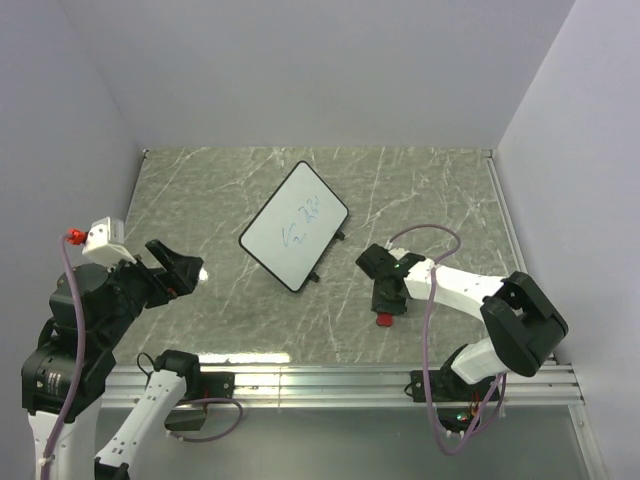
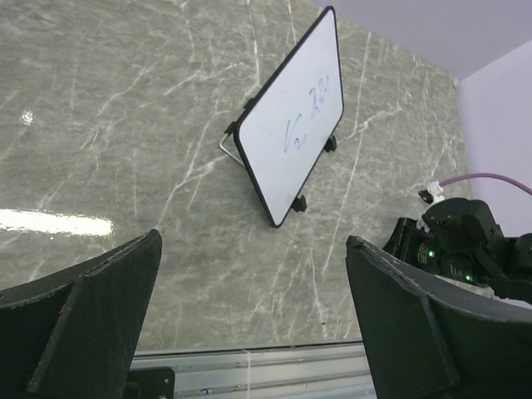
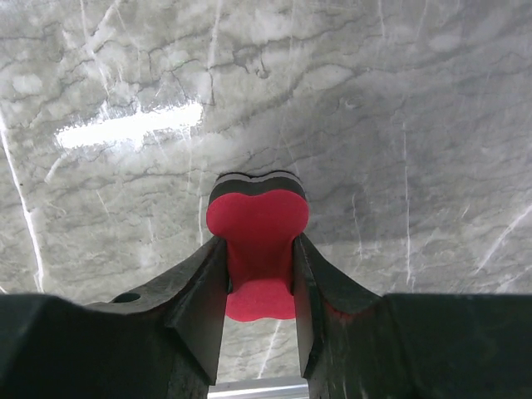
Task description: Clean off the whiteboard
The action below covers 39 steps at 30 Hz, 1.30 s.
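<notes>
The marble-patterned table (image 1: 420,190) carries the whiteboard (image 1: 294,226), which sits ahead of the left gripper (image 1: 186,268) and well apart from it. From the right gripper (image 1: 386,306) it is off to the left side, also apart. Scribbles mark the middle of the board. The left jaws stand wide with nothing between them. The right jaws point down at the table, pinched on the waist of a red bone-shaped eraser (image 3: 258,223), whose rounded end sticks out past the fingertips.

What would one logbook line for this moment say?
right gripper: shut on red eraser | left gripper: open, holding nothing | whiteboard: written on, not yet wiped
</notes>
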Available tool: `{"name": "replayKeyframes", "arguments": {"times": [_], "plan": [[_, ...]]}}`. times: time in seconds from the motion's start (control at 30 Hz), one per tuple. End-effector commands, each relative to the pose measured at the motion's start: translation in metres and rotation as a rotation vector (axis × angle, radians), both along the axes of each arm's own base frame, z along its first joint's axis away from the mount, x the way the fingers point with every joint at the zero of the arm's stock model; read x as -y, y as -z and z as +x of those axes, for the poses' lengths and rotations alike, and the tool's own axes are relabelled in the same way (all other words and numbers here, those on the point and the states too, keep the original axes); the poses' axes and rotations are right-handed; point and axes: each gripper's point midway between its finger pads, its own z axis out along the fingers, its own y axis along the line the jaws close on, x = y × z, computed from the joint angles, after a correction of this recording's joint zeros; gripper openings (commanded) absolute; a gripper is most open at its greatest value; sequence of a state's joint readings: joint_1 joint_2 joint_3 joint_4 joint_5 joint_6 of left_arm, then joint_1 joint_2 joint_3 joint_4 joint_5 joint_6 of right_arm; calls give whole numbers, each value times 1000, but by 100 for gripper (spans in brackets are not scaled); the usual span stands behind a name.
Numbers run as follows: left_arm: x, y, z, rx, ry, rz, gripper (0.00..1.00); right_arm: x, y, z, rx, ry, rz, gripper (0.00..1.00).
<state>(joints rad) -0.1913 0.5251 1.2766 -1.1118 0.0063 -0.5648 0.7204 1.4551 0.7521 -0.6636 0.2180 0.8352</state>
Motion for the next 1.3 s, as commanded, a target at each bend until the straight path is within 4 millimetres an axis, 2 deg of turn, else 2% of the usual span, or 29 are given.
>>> {"name": "replayKeyframes", "arguments": {"times": [0.0,0.07,0.17,0.2,0.27,0.3,0.33,0.37,0.4,0.47,0.5,0.57,0.6,0.67,0.77,0.8,0.83,0.87,0.9,0.93,0.97,1.03,1.07,1.13,1.17,1.23,1.27], "plan": [[-8,-10,5,55,-45,3,100,-3,-3,0,-10,-41,-4,4],[-4,-10,11,72,-31,4,100,-7,-11,2,-14,-50,0,0],[5,-17,30,109,2,-9,100,-22,-43,22,46,-64,39,0],[14,-19,34,118,48,-21,99,-35,-66,37,99,-68,82,0],[27,-29,50,170,102,-45,99,-49,-88,48,135,-80,131,0],[34,-28,59,165,128,-53,99,-65,-112,61,181,-98,186,0],[44,-29,63,169,171,-83,99,-73,-123,66,198,-109,217,0],[51,-38,73,207,197,-102,100,-84,-135,70,211,-128,264,0],[57,-35,79,213,222,-119,99,-96,-154,80,247,-144,306,0],[70,-45,88,259,272,-177,100,-112,-170,89,273,-167,361,0],[74,-42,93,257,290,-191,99,-123,-180,94,277,-187,397,0],[82,-16,111,180,310,-197,99,-135,-187,99,272,-199,426,0],[84,-11,119,177,326,-192,99,-142,-192,104,273,-204,437,0],[86,12,138,112,340,-185,99,-153,-197,106,256,-216,476,0],[75,21,166,114,286,-153,100,-169,-207,111,250,-231,531,0],[73,15,172,134,285,-149,99,-174,-209,115,249,-232,541,0],[73,16,179,132,291,-147,99,-178,-209,116,242,-236,550,0],[72,26,191,103,297,-153,99,-179,-208,116,229,-234,552,0],[79,22,194,108,355,-162,98,-186,-209,119,219,-238,564,0],[80,26,201,93,368,-164,95,-188,-207,120,204,-236,565,0],[80,41,212,47,375,-171,95,-189,-205,118,183,-236,558,0],[85,44,221,50,427,-185,92,-195,-205,122,169,-240,559,0],[85,56,228,26,440,-199,90,-195,-202,120,154,-240,553,0],[90,60,234,23,487,-203,87,-195,-207,123,162,-239,551,0],[92,73,240,-10,497,-205,84,-192,-208,125,170,-227,536,0],[93,79,245,-20,520,-192,81,-194,-213,129,187,-221,539,0],[94,90,248,-52,531,-194,78,-195,-215,131,194,-216,545,0]]}}
